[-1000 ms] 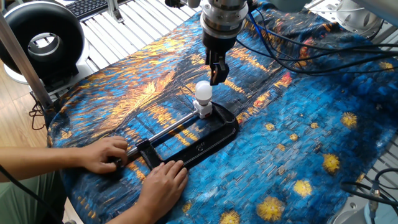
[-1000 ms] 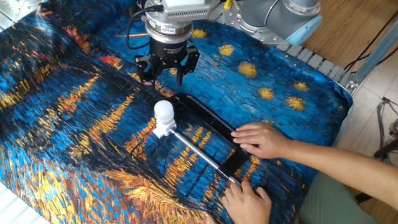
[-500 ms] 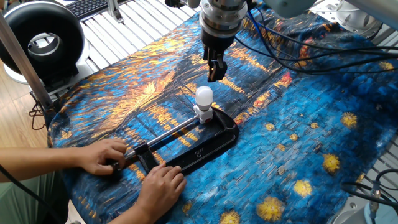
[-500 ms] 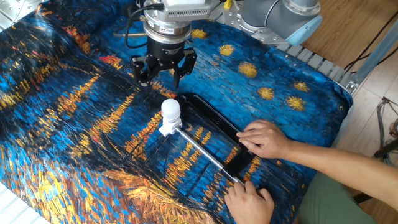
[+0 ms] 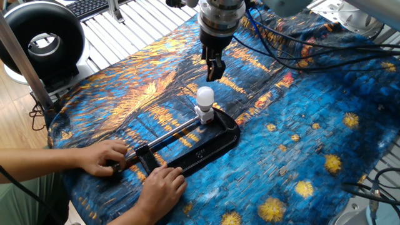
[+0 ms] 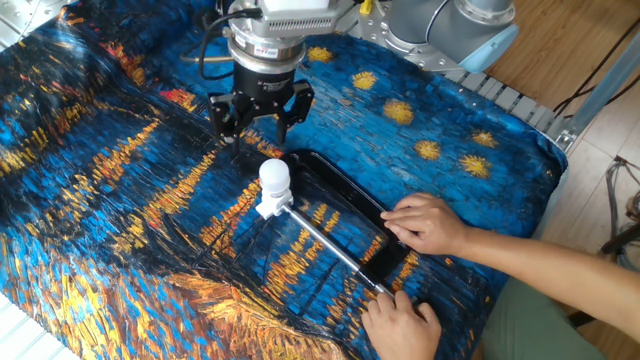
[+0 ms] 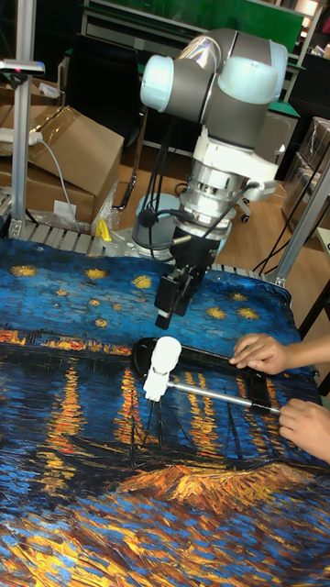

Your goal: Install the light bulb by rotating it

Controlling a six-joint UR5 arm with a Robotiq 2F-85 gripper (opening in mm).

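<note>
Black-fingered hand (image 6: 257,112) | spread apart, holding nothing | above light bulb (image 6: 274,178), not touching

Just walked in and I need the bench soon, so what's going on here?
A robot arm is working on a light bulb that stands upright in a white socket held by a black clamp. A person steadies the clamp with both hands. The gripper is open, holds nothing and hangs above and a little beyond the bulb, not touching it.
</note>
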